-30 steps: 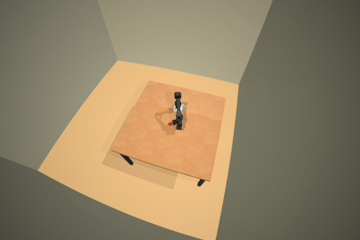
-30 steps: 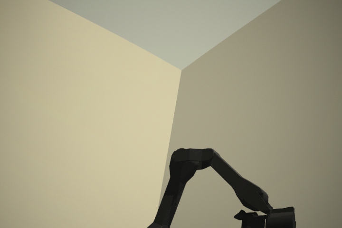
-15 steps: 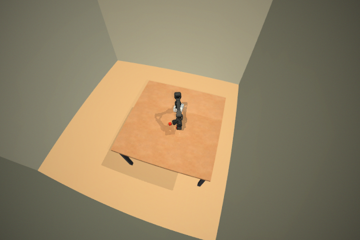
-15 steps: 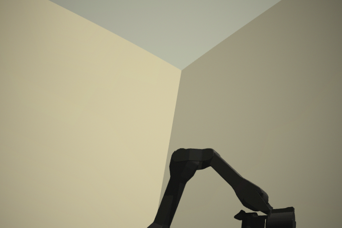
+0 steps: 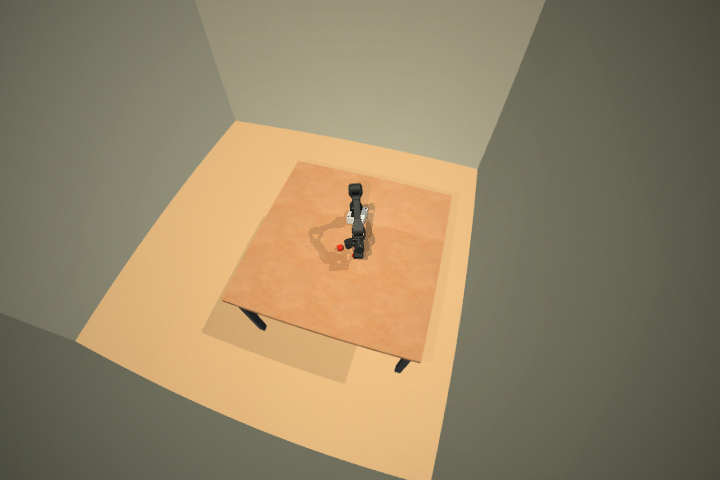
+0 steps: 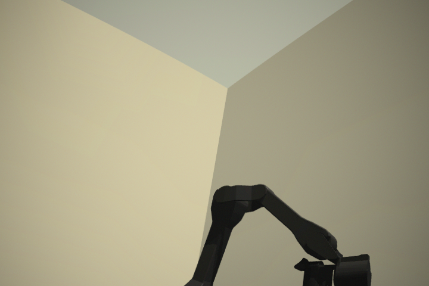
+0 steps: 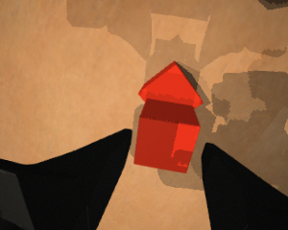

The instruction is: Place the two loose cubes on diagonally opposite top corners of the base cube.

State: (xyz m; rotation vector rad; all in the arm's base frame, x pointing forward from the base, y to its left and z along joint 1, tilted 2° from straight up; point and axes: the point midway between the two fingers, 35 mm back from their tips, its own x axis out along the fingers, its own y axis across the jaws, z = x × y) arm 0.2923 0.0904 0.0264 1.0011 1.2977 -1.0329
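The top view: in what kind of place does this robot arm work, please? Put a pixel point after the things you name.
It looks like a bare, enclosed test room, perhaps for robot trials: plain gray-green walls (image 5: 627,226) (image 6: 306,134), one wooden-topped table (image 5: 315,300) on dark legs (image 5: 253,318), and a black robot arm (image 5: 356,209) (image 6: 282,215) standing on it.

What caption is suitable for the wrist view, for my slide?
Open gripper around a red cube, another red cube just beyond.
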